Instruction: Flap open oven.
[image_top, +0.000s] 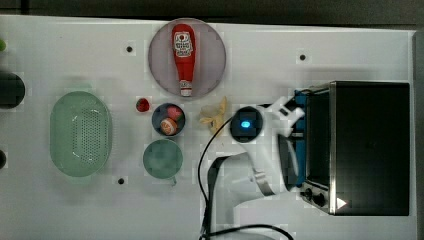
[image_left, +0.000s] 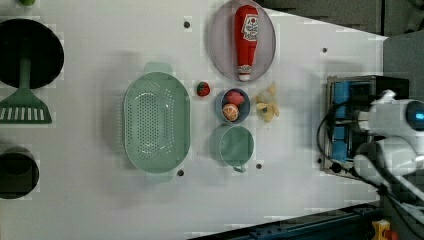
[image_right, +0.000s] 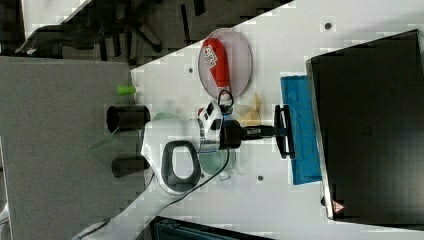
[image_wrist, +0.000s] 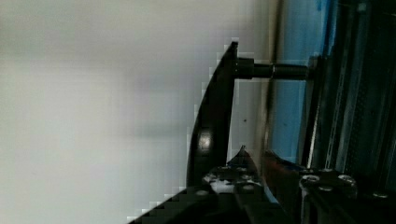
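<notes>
The oven (image_top: 370, 145) is a black box with a silver frame at the top view's right, with two dark knobs (image_top: 314, 196) at its front corner. Its blue glass door (image_right: 300, 130) is swung partly down, so the right view looks onto the glass. My gripper (image_right: 277, 131) reaches steeply down from the table side and is shut on the door's black bar handle (image_right: 285, 145). In the wrist view the curved handle (image_wrist: 210, 130) runs down to the left of my fingers (image_wrist: 224, 175), with the blue door (image_wrist: 299, 93) just behind. The left view shows my gripper (image_left: 357, 119) against the oven front (image_left: 345, 145).
A ketchup bottle (image_top: 184, 55) lies on a pink plate (image_top: 210, 75). A green colander (image_top: 80, 134), a blue bowl of fruit (image_top: 168, 120), a green cup (image_top: 162, 158), a strawberry (image_top: 143, 104) and a yellow object (image_top: 214, 116) sit to the top view's left of my arm. A black cable (image_top: 205, 165) trails off the arm.
</notes>
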